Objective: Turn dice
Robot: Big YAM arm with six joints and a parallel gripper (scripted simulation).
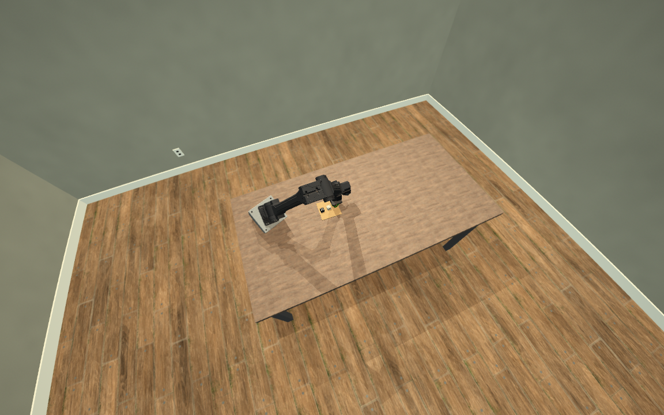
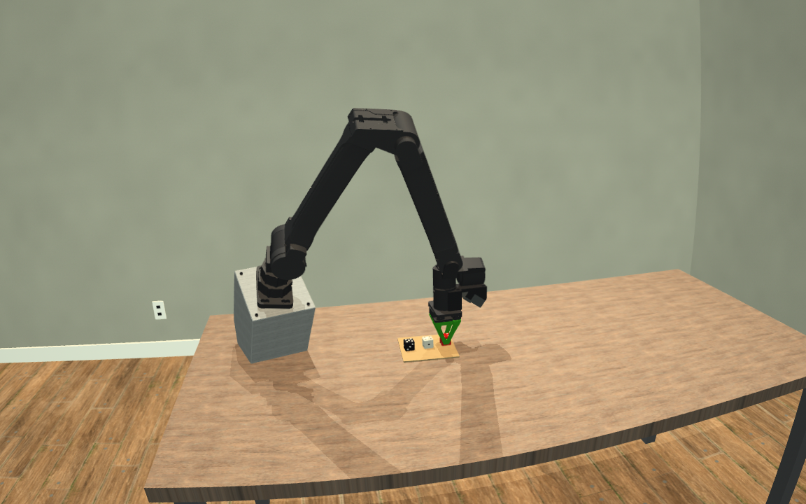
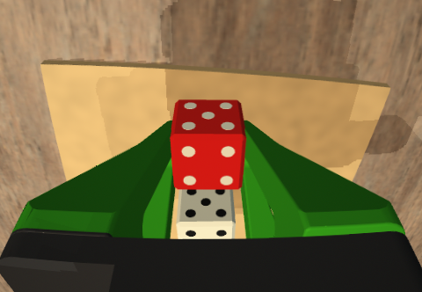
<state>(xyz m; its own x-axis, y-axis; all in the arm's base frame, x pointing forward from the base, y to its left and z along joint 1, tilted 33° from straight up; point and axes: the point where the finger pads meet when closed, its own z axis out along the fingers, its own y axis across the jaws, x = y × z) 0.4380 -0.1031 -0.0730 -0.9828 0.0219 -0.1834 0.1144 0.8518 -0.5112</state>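
A tan mat (image 2: 427, 348) lies flat on the table. My gripper (image 3: 207, 134), with green fingers, is shut on the red die (image 3: 207, 142) at the mat's right end, as the exterior view (image 2: 446, 338) also shows. In the wrist view the die's far face shows five pips and its near face four. The white die (image 2: 427, 341) stands in the middle of the mat; the wrist view shows it (image 3: 206, 215) behind the red one, between the fingers' bases. The black die (image 2: 408, 343) stands at the mat's left end. The black and white dice also appear tiny in the top view (image 1: 328, 208).
The arm's grey base block (image 2: 273, 319) stands at the table's back left. The table's front edge runs well in front of the mat.
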